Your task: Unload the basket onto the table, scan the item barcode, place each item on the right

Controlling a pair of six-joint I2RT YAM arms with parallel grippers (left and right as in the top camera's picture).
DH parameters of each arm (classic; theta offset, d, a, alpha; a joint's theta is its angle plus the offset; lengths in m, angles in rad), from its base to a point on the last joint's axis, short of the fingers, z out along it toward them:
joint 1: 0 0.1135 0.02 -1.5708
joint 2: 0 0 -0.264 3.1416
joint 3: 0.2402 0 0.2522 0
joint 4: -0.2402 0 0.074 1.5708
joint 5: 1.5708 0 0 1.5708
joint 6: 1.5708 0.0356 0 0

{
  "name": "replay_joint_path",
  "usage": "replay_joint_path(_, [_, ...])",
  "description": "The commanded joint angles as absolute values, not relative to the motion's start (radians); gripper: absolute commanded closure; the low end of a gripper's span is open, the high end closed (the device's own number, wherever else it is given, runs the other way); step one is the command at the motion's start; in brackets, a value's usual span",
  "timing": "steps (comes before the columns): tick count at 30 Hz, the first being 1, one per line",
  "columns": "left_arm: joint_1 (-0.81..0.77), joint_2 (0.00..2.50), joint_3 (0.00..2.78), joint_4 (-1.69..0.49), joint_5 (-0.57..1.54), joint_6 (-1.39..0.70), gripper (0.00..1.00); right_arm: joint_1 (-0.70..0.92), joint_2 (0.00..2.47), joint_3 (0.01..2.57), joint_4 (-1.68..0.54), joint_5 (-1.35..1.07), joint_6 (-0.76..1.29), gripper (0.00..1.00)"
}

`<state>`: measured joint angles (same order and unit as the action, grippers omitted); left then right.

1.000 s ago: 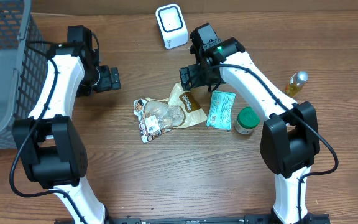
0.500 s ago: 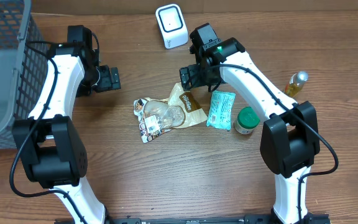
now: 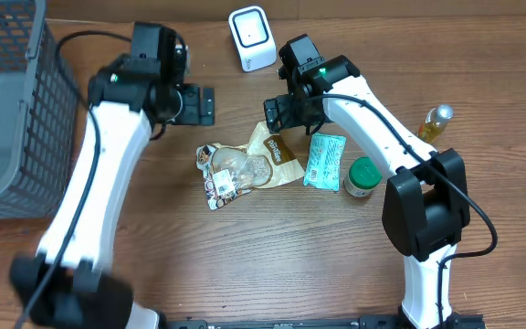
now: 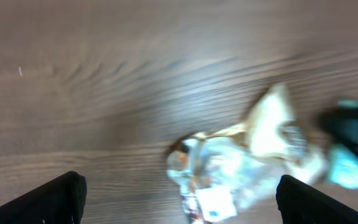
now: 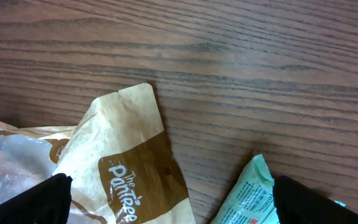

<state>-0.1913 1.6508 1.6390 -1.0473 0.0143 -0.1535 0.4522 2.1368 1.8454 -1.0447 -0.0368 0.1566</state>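
Pantree snack bag (image 3: 245,166) lies flat near the middle of the wooden table (image 3: 245,274). Its long axis runs from a clear end at lower left up to a brown printed end at upper right. A grey wire basket (image 3: 26,55) stands at the far left edge, well apart from it.

The right gripper (image 3: 272,111) is the nearer one. It hangs just over the brown end, and in the right wrist view that end (image 5: 123,174) lies to the left, with bare table ahead of its fingers (image 5: 30,202). The left gripper (image 3: 210,104) sits above and to the left of the bag, near it but apart. Its own view is smeared, with the bag (image 4: 247,162) ahead and to the right.

Both pairs of jaws stand spread wide, holding nothing. The right fingers do not touch the wrapper.

The white scanner (image 3: 252,37) stands at the far side of the table, beyond the bag. A teal packet (image 3: 325,160) lies just beside the bag's right side, then a green-lidded jar (image 3: 362,176) and a small bottle (image 3: 436,121) farther right. A white label (image 3: 222,187) sits on the clear end, too small to read.
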Motion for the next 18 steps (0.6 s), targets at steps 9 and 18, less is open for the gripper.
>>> replay_joint_path(9, [-0.235,1.246,1.658,-1.047,0.011,-0.16,0.0,0.452,2.139,1.845,-1.04,-0.03,0.16,0.0])
replay_joint_path(18, [-0.234,1.186,1.656,-1.088,0.011,-0.16,0.01,0.452,2.139,1.845,-1.04,-0.03,0.16,0.0])
